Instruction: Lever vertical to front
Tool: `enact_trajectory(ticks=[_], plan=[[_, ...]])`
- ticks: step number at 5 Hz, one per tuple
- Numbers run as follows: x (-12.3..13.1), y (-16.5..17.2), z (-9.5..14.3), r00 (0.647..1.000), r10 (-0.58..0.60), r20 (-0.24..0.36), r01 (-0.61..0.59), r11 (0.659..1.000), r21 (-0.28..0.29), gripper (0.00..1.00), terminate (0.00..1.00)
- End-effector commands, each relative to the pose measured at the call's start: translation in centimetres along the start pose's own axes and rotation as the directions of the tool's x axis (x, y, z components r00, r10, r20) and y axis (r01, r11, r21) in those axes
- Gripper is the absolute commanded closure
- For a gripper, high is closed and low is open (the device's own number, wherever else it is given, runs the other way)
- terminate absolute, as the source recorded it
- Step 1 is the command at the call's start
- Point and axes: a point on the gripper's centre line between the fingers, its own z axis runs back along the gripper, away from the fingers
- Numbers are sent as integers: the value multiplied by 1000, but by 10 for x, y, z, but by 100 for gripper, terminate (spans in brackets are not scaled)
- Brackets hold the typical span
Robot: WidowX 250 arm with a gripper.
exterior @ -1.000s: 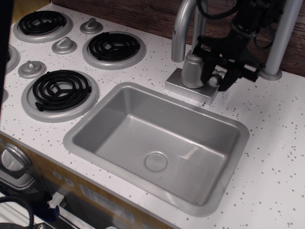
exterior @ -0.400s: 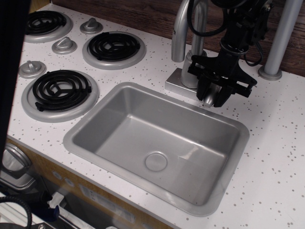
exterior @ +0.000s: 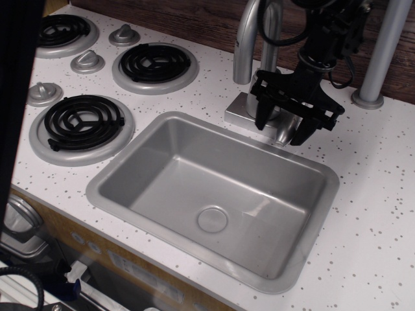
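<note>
The lever (exterior: 284, 135) is a small silver-grey paddle at the front right of the faucet base (exterior: 241, 111). It leans forward and down towards the sink. My black gripper (exterior: 283, 127) hangs right over it, with the fingers (exterior: 262, 116) spread wide on either side, open and not pinching it. The tall curved spout (exterior: 245, 39) rises behind and to the left. The lever's stub is hidden behind the gripper.
The grey sink basin (exterior: 130, 165) lies in front of the faucet. Black coil burners (exterior: 83, 120) and round grey knobs (exterior: 43, 93) are on the left. A grey post (exterior: 379, 58) stands at the back right. A dark wooden wall runs behind.
The gripper came down from beside the faucet body while closed around the lever, which swung down with it. Its fingers have now spread apart.
</note>
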Motion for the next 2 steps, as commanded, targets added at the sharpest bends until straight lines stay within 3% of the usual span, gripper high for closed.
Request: enact_trajectory(ticks=[1,2], plan=[[3,8,57,996,33,78,-34,999,13,0,0],[2,10,60,996,31,88,-33,999,19,0,100]])
